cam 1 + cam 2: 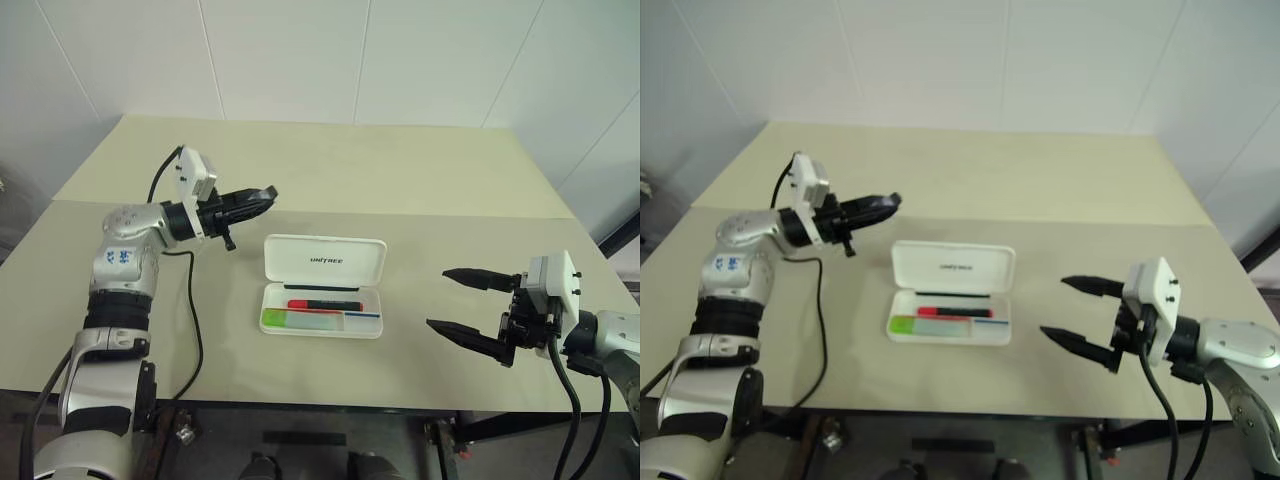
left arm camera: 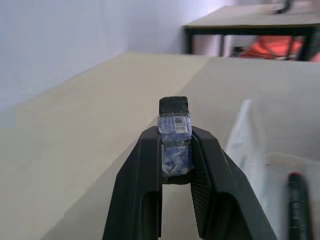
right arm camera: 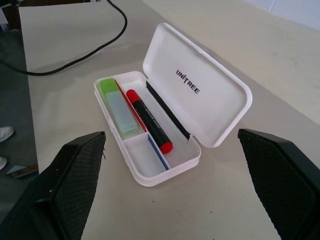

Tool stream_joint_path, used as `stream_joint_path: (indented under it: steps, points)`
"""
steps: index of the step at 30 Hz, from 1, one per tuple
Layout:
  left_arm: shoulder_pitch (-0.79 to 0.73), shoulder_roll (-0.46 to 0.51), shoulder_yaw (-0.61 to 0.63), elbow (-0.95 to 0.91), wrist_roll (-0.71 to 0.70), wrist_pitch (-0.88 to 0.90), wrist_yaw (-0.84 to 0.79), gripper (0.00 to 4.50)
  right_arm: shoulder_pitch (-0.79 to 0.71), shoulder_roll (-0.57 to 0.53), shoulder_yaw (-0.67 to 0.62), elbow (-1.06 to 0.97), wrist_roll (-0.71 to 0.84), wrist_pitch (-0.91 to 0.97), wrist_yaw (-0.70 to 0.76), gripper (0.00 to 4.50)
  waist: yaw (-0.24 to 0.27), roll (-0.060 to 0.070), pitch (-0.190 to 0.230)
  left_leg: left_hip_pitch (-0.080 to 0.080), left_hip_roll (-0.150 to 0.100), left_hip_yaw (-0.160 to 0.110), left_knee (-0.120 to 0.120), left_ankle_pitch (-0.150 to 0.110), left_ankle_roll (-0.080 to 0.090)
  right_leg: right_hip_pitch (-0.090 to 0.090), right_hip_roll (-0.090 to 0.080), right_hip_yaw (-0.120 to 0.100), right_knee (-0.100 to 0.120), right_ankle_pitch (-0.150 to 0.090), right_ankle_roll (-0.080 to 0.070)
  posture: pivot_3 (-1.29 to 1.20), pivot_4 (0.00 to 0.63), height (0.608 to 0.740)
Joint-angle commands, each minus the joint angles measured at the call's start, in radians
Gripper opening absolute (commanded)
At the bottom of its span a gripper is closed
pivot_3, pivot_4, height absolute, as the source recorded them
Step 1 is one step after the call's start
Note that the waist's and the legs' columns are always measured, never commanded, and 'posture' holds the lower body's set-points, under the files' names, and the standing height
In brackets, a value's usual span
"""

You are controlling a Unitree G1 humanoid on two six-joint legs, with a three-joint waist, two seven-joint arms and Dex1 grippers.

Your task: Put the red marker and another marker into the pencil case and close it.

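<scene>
Right wrist view shows both markers in the case (image 3: 170, 95), lid up; the near-shut, laden left gripper (image 1: 262, 195) could knock it shut askew, while the right gripper (image 1: 462, 302) gapes wide, empty.

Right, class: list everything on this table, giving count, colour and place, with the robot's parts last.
flat white hard plastic pencil case: one, white, table centre, lid open
slim black-barrelled red marker: one, red-capped, inside case
stubby green-capped highlighter: one, pale green, inside case
thin red-and-blue stick: one, inside case
slim black pen: one, inside case, by hinge
small blue-wrapped black block: one, in left gripper
beige table: one
left gripper: black, shut on block
right gripper: black, open
</scene>
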Motion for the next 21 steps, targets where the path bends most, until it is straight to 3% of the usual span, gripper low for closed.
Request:
stream_joint_path:
  steps: [1,9,12,21]
  points:
    - [-0.05,0.007,-0.025,-0.124,-0.069,0.08,-0.091,0.43,-0.015,0.0,-0.031,-0.016,0.011,-0.035,-0.013,4.5,-0.001,0.0,0.0,0.0,0.0,0.0,0.002,0.0,0.0,0.001,0.0,0.0,0.001,0.0,0.0,0.0,0.15,0.74]
    - [-0.034,-0.058,-0.159,-0.303,-0.103,0.242,-0.161,0.43,-0.028,-0.003,-0.016,0.003,0.0,-0.047,-0.028,4.5,-0.004,0.0,0.0,0.002,0.0,-0.001,0.007,0.001,0.001,0.002,0.002,0.002,0.01,0.001,0.002,0.0,0.15,0.74]
    - [-0.018,-0.078,-0.229,-0.324,-0.049,0.252,-0.143,0.43,-0.026,-0.01,-0.022,0.01,-0.003,-0.047,-0.031,4.5,-0.004,0.0,0.0,0.002,0.0,-0.001,0.008,0.001,0.002,0.001,0.002,0.002,0.011,0.001,0.002,0.0,0.15,0.74]
    - [0.1,-0.172,-0.433,-0.405,0.093,0.371,0.037,0.43,0.009,-0.001,-0.04,-0.01,-0.015,-0.046,-0.068,4.5,-0.002,0.0,0.0,0.002,0.0,-0.001,0.01,0.001,0.002,0.001,0.002,0.004,0.014,0.001,0.002,0.0,0.15,0.74]
